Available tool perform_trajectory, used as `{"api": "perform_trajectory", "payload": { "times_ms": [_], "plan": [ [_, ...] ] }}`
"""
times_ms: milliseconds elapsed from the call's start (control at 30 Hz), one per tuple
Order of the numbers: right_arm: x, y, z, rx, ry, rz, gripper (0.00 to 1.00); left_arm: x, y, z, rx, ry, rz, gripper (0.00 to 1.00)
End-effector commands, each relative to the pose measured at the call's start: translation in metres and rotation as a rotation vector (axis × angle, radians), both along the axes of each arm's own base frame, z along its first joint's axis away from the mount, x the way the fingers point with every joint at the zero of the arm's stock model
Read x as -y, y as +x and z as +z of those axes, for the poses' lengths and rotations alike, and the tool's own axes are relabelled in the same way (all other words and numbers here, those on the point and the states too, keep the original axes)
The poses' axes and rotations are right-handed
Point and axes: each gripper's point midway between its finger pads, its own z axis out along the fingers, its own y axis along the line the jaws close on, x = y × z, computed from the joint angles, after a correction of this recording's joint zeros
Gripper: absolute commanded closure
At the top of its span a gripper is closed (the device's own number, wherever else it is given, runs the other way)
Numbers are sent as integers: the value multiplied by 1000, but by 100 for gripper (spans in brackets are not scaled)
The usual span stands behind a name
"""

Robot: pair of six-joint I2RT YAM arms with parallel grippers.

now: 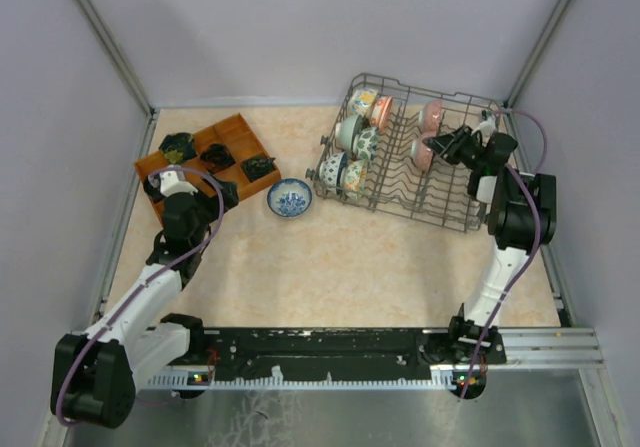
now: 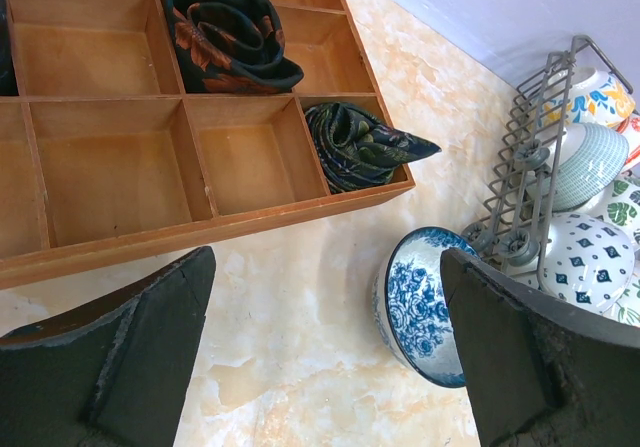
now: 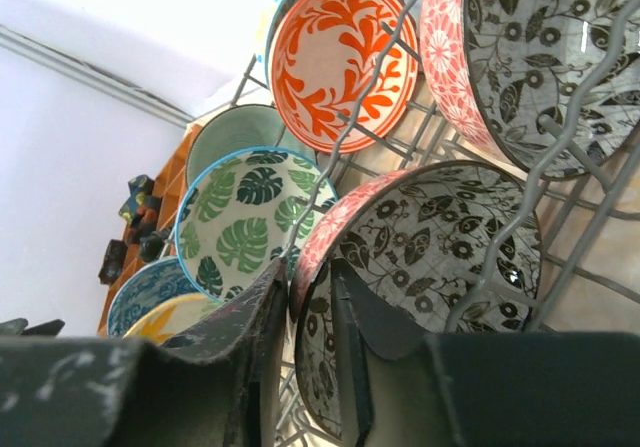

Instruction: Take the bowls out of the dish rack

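R gripper (image 3: 310, 302) pinching pink bowl (image 3: 400, 237) rim, L gripper (image 2: 325, 267) spread wide

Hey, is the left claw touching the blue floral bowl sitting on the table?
Apart. In the top view, a stretch of bare table separates the left claw from the blue floral bowl.

1. The table (image 1: 330, 267) has a pale beige, marbled top that fills the middle of the top view.
2. A brown wooden tray (image 1: 240, 132) with compartments sits at upper left.
3. A blue-and-white bowl (image 1: 290, 198) stands upright at centre, just right of the tray.
4. The grey wire dish rack (image 1: 395, 182) sits at upper right, near the bowl.
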Motion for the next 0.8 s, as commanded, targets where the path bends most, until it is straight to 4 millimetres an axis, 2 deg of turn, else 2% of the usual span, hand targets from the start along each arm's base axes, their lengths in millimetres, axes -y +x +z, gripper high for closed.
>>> {"api": "perform_trajectory", "payload": {
  "times_ms": [0, 67, 267, 467, 600, 667, 767],
  "plan": [
    [-1, 7, 30, 125, 14, 32, 80, -3, 0, 8, 29, 0, 11, 1],
    [0, 5, 34, 137, 24, 33, 87, -3, 0, 8, 30, -1, 10, 1],
    [-2, -4, 62, 202, 47, 45, 100, -3, 0, 8, 29, -4, 9, 1],
    [-6, -15, 99, 267, 68, 56, 100, -2, 0, 7, 26, -4, 8, 1],
    [-12, -30, 128, 318, 101, 70, 100, -2, 0, 7, 27, -7, 6, 1],
    [-18, -38, 140, 346, 102, 78, 100, -1, 0, 8, 28, -10, 2, 1],
    [-37, -52, 158, 382, 85, 106, 100, 0, 0, 7, 27, -13, -2, 1]
  ]
}}
